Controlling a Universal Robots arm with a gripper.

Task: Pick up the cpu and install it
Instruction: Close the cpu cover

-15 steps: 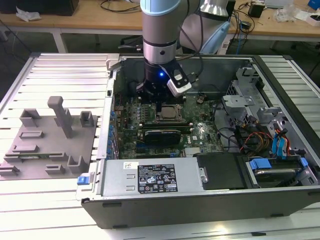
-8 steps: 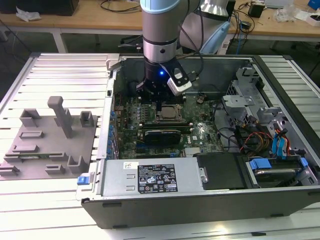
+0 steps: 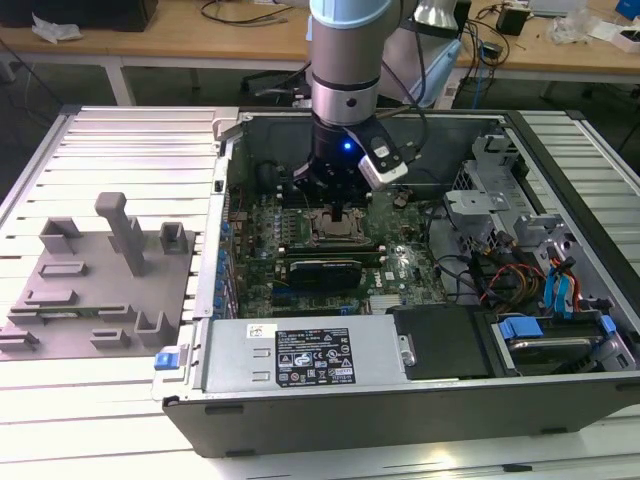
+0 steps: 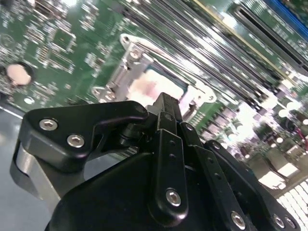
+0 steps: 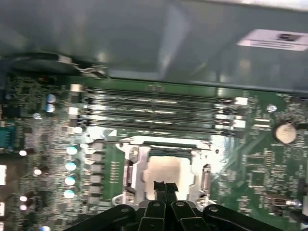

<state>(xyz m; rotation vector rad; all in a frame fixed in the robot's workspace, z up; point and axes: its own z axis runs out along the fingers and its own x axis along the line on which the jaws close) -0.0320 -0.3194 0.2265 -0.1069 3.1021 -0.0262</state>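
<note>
Risk gathers around the fingertips. Nearest the exterior camera, the power supply (image 3: 300,355) and the case's near wall (image 3: 400,425) box in the board, so a wide sideways swing of the arm would probably strike sheet metal. Further in, the gripper (image 5: 165,186) hangs straight down over the socket frame (image 5: 131,166). Its two narrow fingers are drawn together with nothing between them. I cannot tell whether the tips touch the cpu (image 5: 166,169) or sit just above it. The cpu lies inside the frame, seemingly flat. If it sits even slightly askew, a downward press could bend the contacts beneath it. A sideways drag could scuff its top or ride one edge up onto the frame. Just beyond the socket, the memory slots (image 5: 159,108) leave little room for the linkage to stray.

The power supply is matte grey steel with a black label. The motherboard (image 3: 400,265) is glossy green and densely studded, with round silver-topped capacitors (image 5: 71,166) beside the socket. The frame is bright stamped metal with rounded lugs and glares under the light. The cpu's top is a pale, satin, flat square. The fingers are matte black bolted links. The slots run as long, dark parallel ridges. The far wall (image 5: 144,38) is dull grey sheet.
</note>
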